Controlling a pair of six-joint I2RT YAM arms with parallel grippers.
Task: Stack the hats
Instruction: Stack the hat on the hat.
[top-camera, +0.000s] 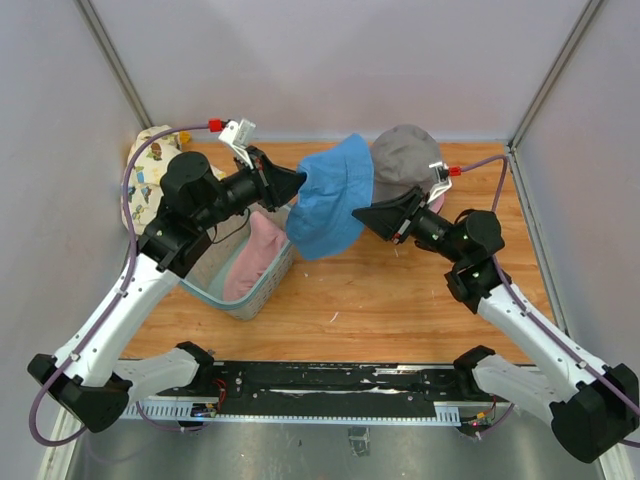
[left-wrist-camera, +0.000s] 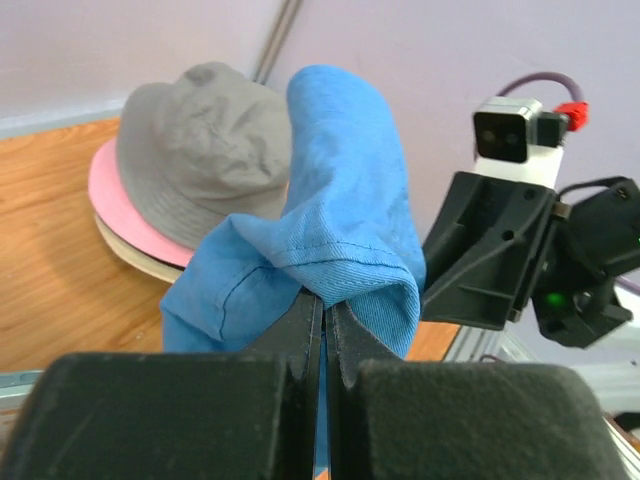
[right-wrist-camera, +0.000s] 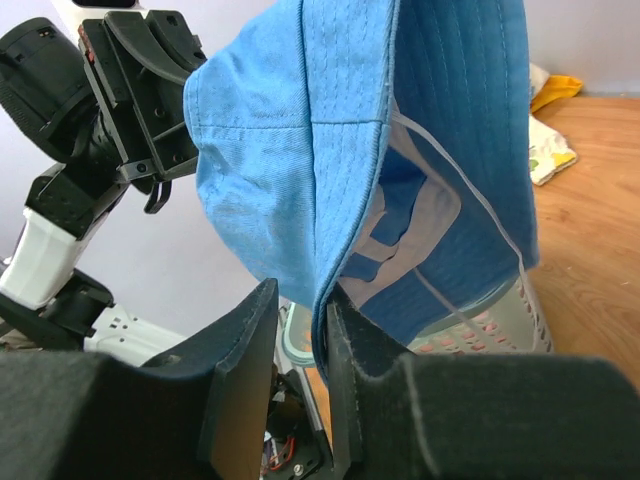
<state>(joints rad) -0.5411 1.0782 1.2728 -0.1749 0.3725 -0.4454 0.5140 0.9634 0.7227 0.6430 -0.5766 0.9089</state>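
1. The right gripper (right-wrist-camera: 303, 300) has its jaws narrow around the brim of the blue fabric bucket hat (top-camera: 330, 200), with a gap showing.
2. The left gripper (left-wrist-camera: 323, 300) pinches the crown, and the hat hangs above the wooden table (top-camera: 380, 300).
3. Behind, a grey fabric bucket hat (top-camera: 400, 160) tops a pink hat (left-wrist-camera: 110, 190) and a cream hat (left-wrist-camera: 140, 258).

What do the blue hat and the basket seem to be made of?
The blue hat: a woven, cotton-like fabric with a matte finish, judging by its fine weave, stitched rows and soft folds. The basket: probably plastic, smooth and faintly glossy, with a moulded mesh wall.
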